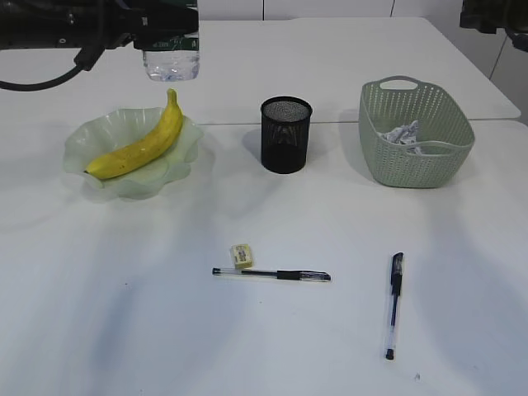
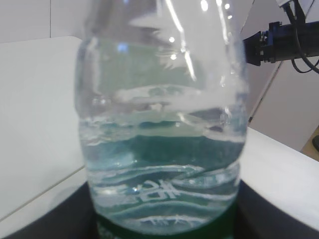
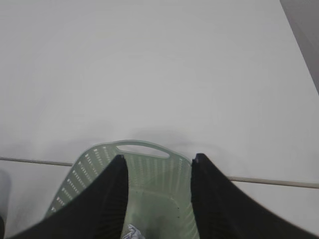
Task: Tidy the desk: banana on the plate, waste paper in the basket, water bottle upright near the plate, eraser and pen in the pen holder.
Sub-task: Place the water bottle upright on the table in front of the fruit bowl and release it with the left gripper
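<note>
While left gripper [image 1: 169,41] clamps water bottle [image 1: 171,64] above plate [image 1: 78,140] rim, right gripper [image 3: 157,164] jaws apart over basket [image 3: 144,149]

The left arm [image 1: 58,29] is a black, boxy run of housing with a thick black cable [image 1: 41,81] looping beneath it and a green bottle label [image 1: 177,40] showing near its end. The right arm [image 1: 495,16] shows only as a dark block. The right gripper [image 3: 158,199] has two broad matte black fingers [image 3: 107,199] that taper to rounded tips.
</note>
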`<state>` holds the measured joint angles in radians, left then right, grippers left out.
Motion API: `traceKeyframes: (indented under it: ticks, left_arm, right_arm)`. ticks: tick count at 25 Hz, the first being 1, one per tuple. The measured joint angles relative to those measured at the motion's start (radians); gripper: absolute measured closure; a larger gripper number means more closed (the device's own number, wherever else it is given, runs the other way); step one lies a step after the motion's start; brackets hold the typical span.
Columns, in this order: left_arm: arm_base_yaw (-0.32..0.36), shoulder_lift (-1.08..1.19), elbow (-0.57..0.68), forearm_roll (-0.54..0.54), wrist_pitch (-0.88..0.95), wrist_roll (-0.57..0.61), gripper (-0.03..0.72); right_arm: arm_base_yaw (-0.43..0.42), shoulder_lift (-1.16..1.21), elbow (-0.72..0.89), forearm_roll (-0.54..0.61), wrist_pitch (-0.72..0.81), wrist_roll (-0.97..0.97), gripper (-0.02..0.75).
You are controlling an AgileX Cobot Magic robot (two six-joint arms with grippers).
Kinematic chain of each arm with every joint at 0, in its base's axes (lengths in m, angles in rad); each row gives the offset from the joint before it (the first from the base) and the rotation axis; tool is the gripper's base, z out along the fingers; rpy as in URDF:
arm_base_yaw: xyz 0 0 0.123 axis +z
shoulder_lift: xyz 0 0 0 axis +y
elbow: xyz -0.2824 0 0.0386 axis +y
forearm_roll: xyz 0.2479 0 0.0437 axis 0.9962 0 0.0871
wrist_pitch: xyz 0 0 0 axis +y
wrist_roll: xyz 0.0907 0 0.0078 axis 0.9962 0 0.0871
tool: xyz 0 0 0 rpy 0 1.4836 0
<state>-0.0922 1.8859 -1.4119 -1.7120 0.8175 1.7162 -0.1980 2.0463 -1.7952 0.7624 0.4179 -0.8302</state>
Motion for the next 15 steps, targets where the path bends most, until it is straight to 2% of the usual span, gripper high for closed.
traceKeyframes:
  ticks: [10,15]
  left_arm:
    - [0.0,0.0,0.0,0.002,-0.055,0.002,0.33]
    - [0.0,0.0,0.0,0.062,-0.074,0.056,0.33]
  right_arm:
    - [0.0,0.0,0.0,0.0,-0.001,-0.002,0.422]
    - [0.0,0.0,0.0,0.0,-0.002,-0.002,0.422]
